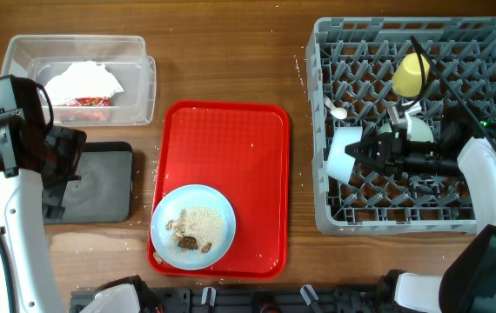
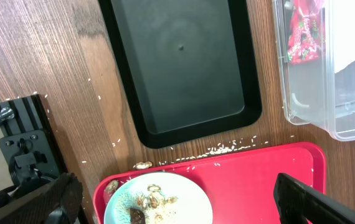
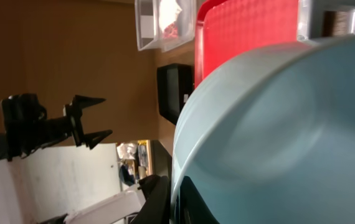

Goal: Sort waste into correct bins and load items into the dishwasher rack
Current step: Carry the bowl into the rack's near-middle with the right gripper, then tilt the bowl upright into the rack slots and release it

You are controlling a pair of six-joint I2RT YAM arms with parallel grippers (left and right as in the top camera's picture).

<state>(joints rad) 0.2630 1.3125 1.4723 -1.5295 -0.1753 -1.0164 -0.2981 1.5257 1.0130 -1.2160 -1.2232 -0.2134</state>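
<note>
My right gripper [image 1: 363,153] is shut on the rim of a pale blue-green bowl [image 1: 342,155], held on its side over the left part of the grey dishwasher rack [image 1: 318,213]. The bowl [image 3: 277,118] fills the right wrist view, its rim pinched in my right gripper [image 3: 179,196]. A yellow cup [image 1: 412,75] and a white spoon [image 1: 337,110] lie in the rack. A pale blue plate [image 1: 192,226] with rice scraps [image 1: 199,223] sits on the red tray [image 1: 231,148]. My left gripper [image 2: 184,205] hangs open above the black tray [image 2: 184,68].
The clear tub [image 1: 149,83] at the back left holds white napkins [image 1: 83,80] and red wrappers [image 1: 87,102]. Rice grains [image 2: 224,149] are scattered on the wood between the black tray and the red tray [image 2: 258,180]. A white object [image 1: 418,129] lies in the rack behind the right gripper.
</note>
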